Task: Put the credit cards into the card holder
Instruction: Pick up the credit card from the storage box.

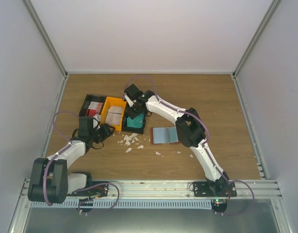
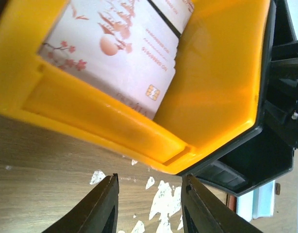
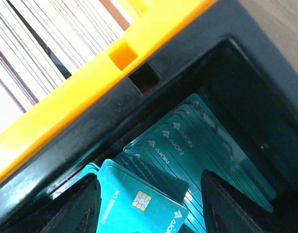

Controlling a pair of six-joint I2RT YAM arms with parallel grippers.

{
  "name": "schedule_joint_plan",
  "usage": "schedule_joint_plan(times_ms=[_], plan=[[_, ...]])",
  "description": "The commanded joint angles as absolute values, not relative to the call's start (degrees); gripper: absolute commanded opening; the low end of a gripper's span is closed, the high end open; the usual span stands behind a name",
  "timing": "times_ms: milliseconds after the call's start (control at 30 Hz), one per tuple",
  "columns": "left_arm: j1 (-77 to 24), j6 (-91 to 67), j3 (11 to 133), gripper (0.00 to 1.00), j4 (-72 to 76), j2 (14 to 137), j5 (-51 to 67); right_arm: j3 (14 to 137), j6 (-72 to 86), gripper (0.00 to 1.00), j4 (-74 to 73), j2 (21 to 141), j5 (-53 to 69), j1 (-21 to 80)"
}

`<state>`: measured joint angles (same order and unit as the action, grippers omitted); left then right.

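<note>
White "AION" lettering repeats on the teal credit cards (image 3: 180, 141). The front teal card (image 3: 144, 206) also reads "NO." before blurred digits. Number rows on the white-pink card (image 2: 115, 53) are illegible.

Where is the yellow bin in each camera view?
Top external: yellow bin, left of centre.
Left wrist: yellow bin fills the upper frame.
Right wrist: its wall crosses the upper left diagonally.
Shared landmark: black bin of teal cards beside it.
</note>
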<state>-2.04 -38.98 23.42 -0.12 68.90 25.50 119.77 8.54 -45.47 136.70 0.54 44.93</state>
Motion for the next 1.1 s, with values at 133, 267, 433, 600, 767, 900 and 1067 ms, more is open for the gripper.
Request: schedule_joint_plan(times_ms=[133,267,433,600,767,900,1067], plan=[[-7.52,-42.41,21.45,0.34,6.96,70.01,25.65,119.42,1.37,0.57,-52.97,137.33,2.86,43.6],[-11.94,-44.58,21.94,0.33,8.15,71.59,22.49,119.77,0.26,0.58,-53.94,137.55,2.11,43.55],[-18.45,-47.98,22.33,0.3,9.96,73.13,16.0,120.14,-3.71,0.63,-55.03,137.84,0.4,43.81],[-21.68,-50.5,22.68,0.29,12.91,75.1,13.11,122.02,-6.8,0.67,-57.3,139.14,0.09,44.07],[-23.2,-51.79,23.61,0.29,14.49,77.08,11.43,123.66,-8.79,0.73,-59.61,140.8,0.09,44.12],[-24.05,-52.29,24.14,0.29,15.55,77.88,10.69,123.33,-9.4,0.77,-60.09,141.13,0.09,44.12],[-24.37,-52.08,24.76,0.29,15.48,78.54,10.35,123.31,-9.46,0.77,-60.62,141.45,0.09,44.12]])
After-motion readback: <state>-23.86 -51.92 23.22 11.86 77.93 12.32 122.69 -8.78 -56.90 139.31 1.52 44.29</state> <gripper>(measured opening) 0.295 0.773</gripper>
